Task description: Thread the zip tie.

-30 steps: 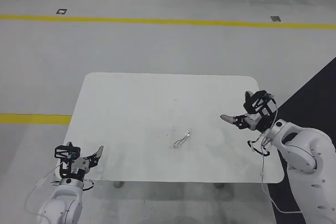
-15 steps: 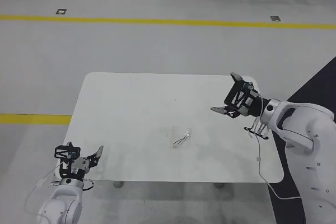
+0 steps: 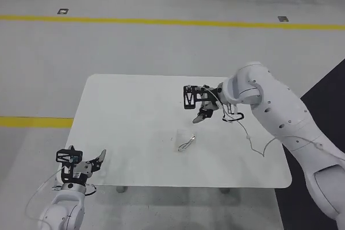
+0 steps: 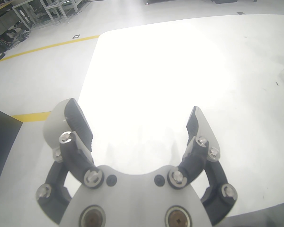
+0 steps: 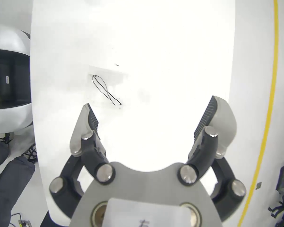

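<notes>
Zip tie [image 3: 187, 143] lies flat on the smooth white table [image 3: 132, 115], about mid-width and slightly toward the near edge. Nearest of all, the left gripper [image 3: 98, 160] sits over the table's near left corner with its fingers spread wide and nothing between them. Seen from its wrist, the left gripper [image 4: 132, 109] has ribbed dark pads [image 4: 79, 121] set in pale rounded shells on black links with bright bolt heads. Farther in, the zip tie [image 5: 105, 90] is a thin dark strap bent into a narrow loop, its two runs crossing near a small head. It rests on a faint rectangular patch whose material I cannot tell. Just beyond it, apart, the right gripper [image 3: 194, 106] hangs over the table, its jaws likewise parted and empty [image 5: 150, 102]. A yellow floor line [image 3: 161, 22] runs past the far side.
</notes>
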